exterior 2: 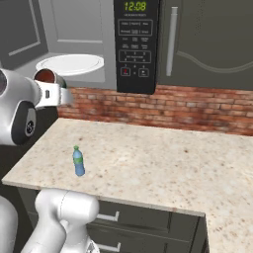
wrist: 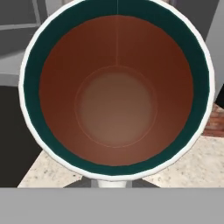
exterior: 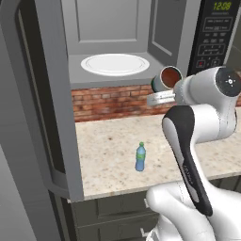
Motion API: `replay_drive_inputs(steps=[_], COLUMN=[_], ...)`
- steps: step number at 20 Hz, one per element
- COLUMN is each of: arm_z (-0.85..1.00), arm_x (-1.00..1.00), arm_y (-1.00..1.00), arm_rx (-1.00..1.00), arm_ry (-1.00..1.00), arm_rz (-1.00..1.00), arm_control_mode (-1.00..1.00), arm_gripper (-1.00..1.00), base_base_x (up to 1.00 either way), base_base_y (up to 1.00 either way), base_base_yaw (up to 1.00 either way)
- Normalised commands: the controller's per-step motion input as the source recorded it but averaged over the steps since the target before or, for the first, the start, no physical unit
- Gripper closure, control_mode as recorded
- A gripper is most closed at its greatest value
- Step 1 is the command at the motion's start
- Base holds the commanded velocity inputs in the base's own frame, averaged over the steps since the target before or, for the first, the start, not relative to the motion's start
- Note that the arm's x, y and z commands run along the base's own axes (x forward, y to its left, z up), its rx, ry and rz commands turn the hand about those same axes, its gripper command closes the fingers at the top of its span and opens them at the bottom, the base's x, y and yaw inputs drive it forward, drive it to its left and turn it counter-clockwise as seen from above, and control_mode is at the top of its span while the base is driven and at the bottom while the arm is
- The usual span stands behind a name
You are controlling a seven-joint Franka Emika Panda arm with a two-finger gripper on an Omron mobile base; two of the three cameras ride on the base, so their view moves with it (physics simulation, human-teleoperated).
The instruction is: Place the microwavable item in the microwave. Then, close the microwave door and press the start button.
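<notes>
Gripper pinching the mug (reddish inside showing), just outside the microwave opening.

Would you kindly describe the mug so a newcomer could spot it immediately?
Find the open microwave above the brick backsplash, with its white turntable plate. Just in front of its opening, off the counter, the mug is held in the robot's jaws. Unlike the slim blue bottle on the counter, it is squat, reddish-brown inside.
</notes>
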Motion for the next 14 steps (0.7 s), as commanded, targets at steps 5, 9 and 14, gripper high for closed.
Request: replay_drive_inputs(steps=[5,9,14], arm_z=[0.55,0.61,0.59], arm_x=[0.00,0.00,0.00], arm_y=[0.05,0.04,0.23], arm_rx=[-0.01,-0.04,-0.05], arm_ry=[-0.20,-0.29,-0.27], arm_rz=[0.04,0.04,0.06], arm_control_mode=[-1.00,-1.00,-1.00], arm_gripper=[1.00,1.00,1.00], base_base_x=[0.00,0.00,0.00], base_base_y=[0.00,0.00,0.00], base_base_yaw=[0.00,0.00,0.00])
